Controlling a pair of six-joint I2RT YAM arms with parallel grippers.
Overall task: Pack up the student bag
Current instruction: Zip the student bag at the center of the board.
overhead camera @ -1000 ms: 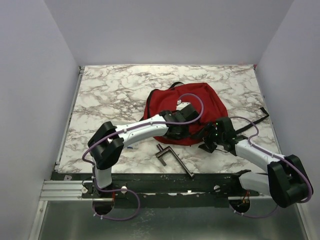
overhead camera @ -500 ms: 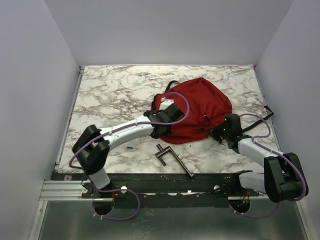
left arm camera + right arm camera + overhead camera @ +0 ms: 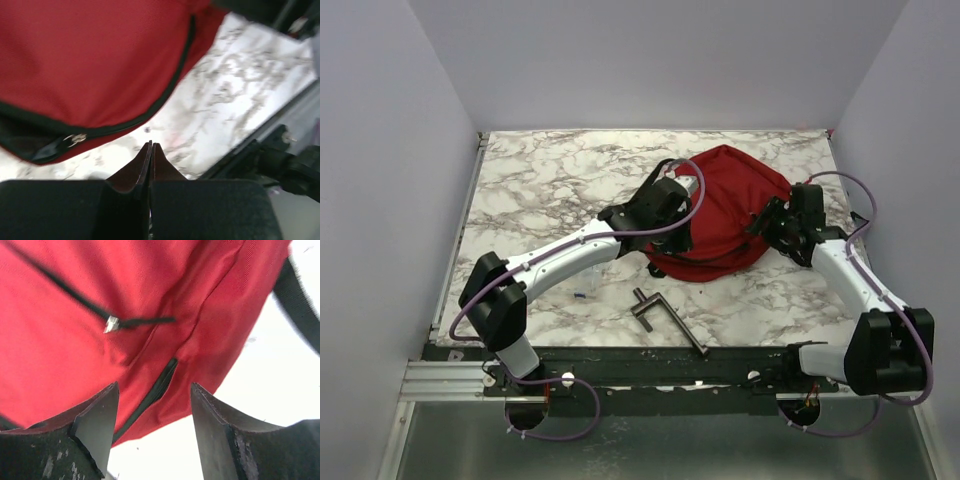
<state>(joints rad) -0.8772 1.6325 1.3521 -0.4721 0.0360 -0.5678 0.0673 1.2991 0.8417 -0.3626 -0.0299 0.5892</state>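
The dark-red student bag (image 3: pixel 725 205) lies crumpled on the marble table, right of centre. My left gripper (image 3: pixel 668 238) is at its left near edge, jaws shut with nothing seen between them (image 3: pixel 151 145). The left wrist view shows the bag's red fabric (image 3: pixel 90 55) and a black zipper with its pull (image 3: pixel 75 138) just beyond the tips. My right gripper (image 3: pixel 767 222) is at the bag's right side, open and empty (image 3: pixel 154 387). It hovers over a black zipper seam (image 3: pixel 157 385), with a metal zipper pull (image 3: pixel 111 324) further up the fabric.
A metal clamp-like tool (image 3: pixel 665 315) lies on the table near the front edge. A black bag strap (image 3: pixel 300 300) trails off to the right. A black rail (image 3: pixel 640 365) runs along the near edge. Walls close in the table on three sides.
The bag has slid back and to the right and bunched up. Both grippers moved away from the near edge with it, the right arm swinging back.
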